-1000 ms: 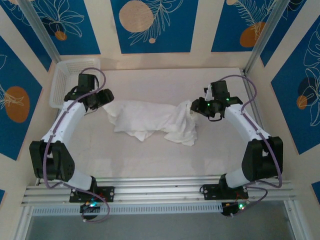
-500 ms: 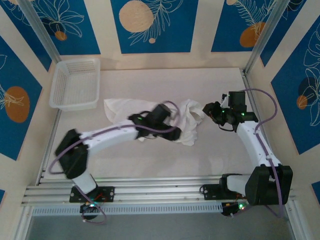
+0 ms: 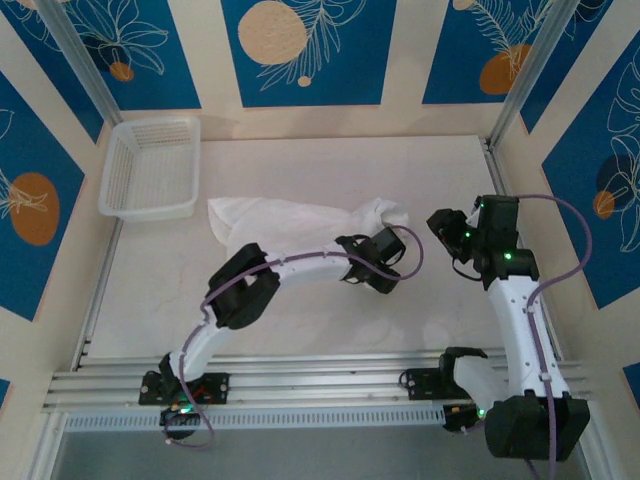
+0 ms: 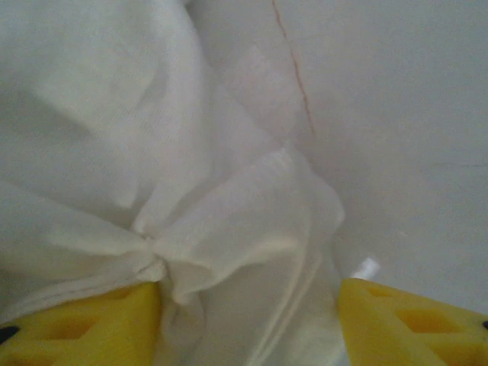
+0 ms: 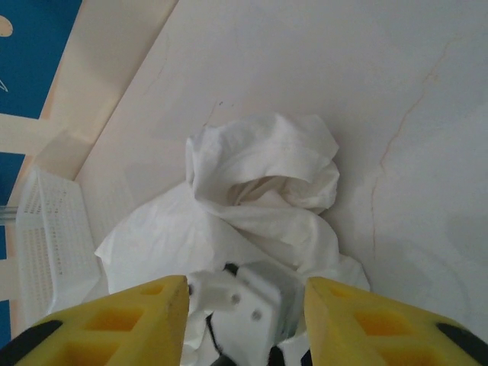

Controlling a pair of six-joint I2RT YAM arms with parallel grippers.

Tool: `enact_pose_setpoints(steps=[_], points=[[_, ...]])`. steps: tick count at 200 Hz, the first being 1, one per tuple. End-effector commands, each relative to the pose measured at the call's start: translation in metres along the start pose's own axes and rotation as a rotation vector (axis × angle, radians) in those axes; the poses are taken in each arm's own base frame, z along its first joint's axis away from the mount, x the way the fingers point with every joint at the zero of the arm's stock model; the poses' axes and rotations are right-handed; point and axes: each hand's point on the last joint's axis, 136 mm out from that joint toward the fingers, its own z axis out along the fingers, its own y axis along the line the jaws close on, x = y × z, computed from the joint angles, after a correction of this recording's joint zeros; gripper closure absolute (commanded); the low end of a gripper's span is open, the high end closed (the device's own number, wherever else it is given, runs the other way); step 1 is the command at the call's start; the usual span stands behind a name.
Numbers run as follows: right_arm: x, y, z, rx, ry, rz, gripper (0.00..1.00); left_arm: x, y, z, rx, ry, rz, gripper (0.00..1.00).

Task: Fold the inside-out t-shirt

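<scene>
The inside-out t-shirt lies crumpled in a long white band across the middle of the table. My left arm reaches over it, and my left gripper is down on the shirt's right end. In the left wrist view the left gripper is open, its yellow fingers astride bunched folds of the shirt. My right gripper hangs just right of the shirt, clear of it. In the right wrist view the right gripper is open, facing the shirt's rumpled end, with nothing between its fingers.
A white mesh basket stands at the far left corner, also seen in the right wrist view as a white mesh basket. Walls and aluminium posts close in the table. Bare tabletop lies in front of the shirt.
My left arm has swung from beside the basket across to the shirt's right end. My right gripper has drawn back to the right, off the cloth, and opened wider.
</scene>
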Motion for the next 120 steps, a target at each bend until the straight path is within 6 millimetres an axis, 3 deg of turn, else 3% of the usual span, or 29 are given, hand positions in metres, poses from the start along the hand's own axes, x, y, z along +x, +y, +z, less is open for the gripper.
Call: enact_pose_setpoints(steps=[1,12,25,40,55,78,98,120], points=[[0.004,-0.014,-0.008,0.055,-0.014,0.022,0.53,0.011,0.008,0.012,-0.050,0.062,0.034,0.45],[0.002,-0.013,-0.011,0.052,-0.024,0.022,0.51,0.013,0.009,0.011,-0.055,0.070,0.034,0.61],[0.001,-0.012,-0.012,0.049,-0.029,0.017,0.51,0.007,0.013,-0.003,-0.077,0.047,0.036,1.00],[-0.002,-0.009,-0.011,0.040,-0.038,-0.008,0.49,-0.012,0.019,-0.041,-0.035,-0.024,-0.015,1.00],[-0.006,-0.003,-0.009,0.010,-0.047,-0.069,0.48,-0.039,0.030,-0.099,0.093,-0.122,-0.149,1.00],[0.003,0.027,-0.003,-0.166,-0.012,-0.263,0.47,-0.062,0.068,-0.180,0.188,-0.238,-0.273,1.00],[0.018,0.038,0.009,-0.240,0.011,-0.394,0.47,-0.064,0.097,-0.223,0.195,-0.279,-0.300,1.00],[0.045,0.048,0.029,-0.311,0.060,-0.478,0.43,-0.059,0.126,-0.247,0.199,-0.293,-0.367,1.00]])
